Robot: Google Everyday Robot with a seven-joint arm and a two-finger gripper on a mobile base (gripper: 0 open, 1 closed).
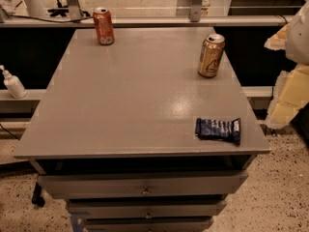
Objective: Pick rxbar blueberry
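Note:
The rxbar blueberry (218, 129) is a flat dark blue wrapper with whitish print. It lies flat on the grey table top (130, 95) near the front right corner, long side across. My gripper (289, 88) shows as pale yellow and white parts at the right edge of the view. It hangs beyond the table's right side, to the right of and above the bar, apart from it, and holds nothing that shows.
An orange-red soda can (104, 26) stands at the back left of the table. A gold soda can (211, 55) stands at the back right, behind the bar. Drawers (145, 183) sit below the top. A white pump bottle (13, 83) stands on a ledge at left.

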